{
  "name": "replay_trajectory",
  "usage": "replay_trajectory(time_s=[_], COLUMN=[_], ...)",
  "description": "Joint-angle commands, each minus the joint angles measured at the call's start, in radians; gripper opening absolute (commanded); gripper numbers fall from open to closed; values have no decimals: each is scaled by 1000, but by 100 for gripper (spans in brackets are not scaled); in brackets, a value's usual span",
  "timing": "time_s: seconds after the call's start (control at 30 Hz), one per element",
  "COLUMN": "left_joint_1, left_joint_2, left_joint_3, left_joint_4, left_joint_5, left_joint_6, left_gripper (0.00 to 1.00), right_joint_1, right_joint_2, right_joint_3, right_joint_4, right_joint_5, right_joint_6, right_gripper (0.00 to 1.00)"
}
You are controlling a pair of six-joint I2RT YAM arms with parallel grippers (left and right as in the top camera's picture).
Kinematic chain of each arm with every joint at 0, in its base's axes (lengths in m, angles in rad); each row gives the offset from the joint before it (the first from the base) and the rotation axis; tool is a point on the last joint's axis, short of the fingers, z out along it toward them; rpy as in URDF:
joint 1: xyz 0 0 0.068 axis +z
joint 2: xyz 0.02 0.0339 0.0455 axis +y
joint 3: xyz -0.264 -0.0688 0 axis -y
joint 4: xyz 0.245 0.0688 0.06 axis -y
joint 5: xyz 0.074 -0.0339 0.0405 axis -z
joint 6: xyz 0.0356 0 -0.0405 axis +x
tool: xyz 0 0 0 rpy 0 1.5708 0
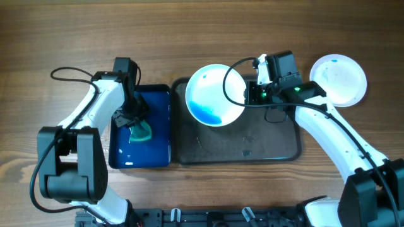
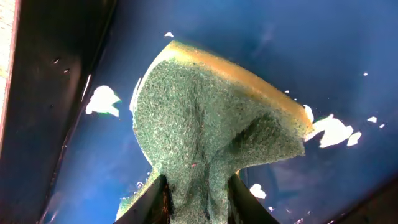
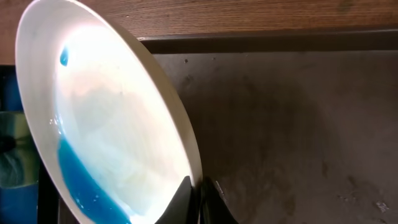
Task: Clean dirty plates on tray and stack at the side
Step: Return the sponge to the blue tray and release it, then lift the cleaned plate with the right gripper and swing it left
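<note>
Left of the tray [image 1: 278,151], left hand [image 2: 196,198] clamped on the sponge [image 2: 205,118]; over the tray, right hand [image 3: 200,200] clamped on the rim of the tilted plate [image 3: 106,124] — blue liquid [image 3: 87,186] inside.

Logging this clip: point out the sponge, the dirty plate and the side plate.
sponge [image 2: 205,124], left wrist view, green scrubbing face.
dirty plate [image 1: 205,85], overhead view, white inside.
side plate [image 1: 339,79], overhead view, centre.

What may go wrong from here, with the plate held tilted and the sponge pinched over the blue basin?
The right tool grips the plate only by its rim, so the sponge pressing on it might make it slip. The blue liquid pooled at the low edge might spill onto the dark tray.
</note>
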Motion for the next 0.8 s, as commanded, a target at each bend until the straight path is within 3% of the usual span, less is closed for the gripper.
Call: replay_trajectory(time_s=[0.0, 0.2, 0.27, 0.3, 0.37, 0.4, 0.57, 0.77], left_joint_1=[-1, -1, -1, -1, -1, -1, -1, -1], left_joint_2=[3, 3, 3, 3, 3, 0, -79, -313], left_joint_3=[-5, -5, -5, -5, -5, -5, 3, 4], left_joint_4=[7, 10, 10, 11, 18, 21, 28, 2], left_joint_5=[12, 12, 12, 12, 12, 11, -27, -69], left_joint_6=[8, 8, 9, 9, 24, 24, 24, 23], left_gripper=[27, 31, 49, 71, 96, 100, 100, 100], right_joint_1=[-3, -3, -3, -3, -3, -3, -3, -3], right_joint_2=[0, -29, -35, -38, -40, -40, -42, -43], right_joint_3=[26, 30, 34, 37, 38, 38, 38, 38], right_joint_4=[12, 31, 31, 29, 26, 22, 11, 6], right_joint_5=[49, 76, 76, 75, 76, 76, 76, 75], right_joint_6=[-45, -75, -80, -91, -100, -100, -101, -122], right_gripper=[4, 4, 4, 4, 4, 4, 5, 4])
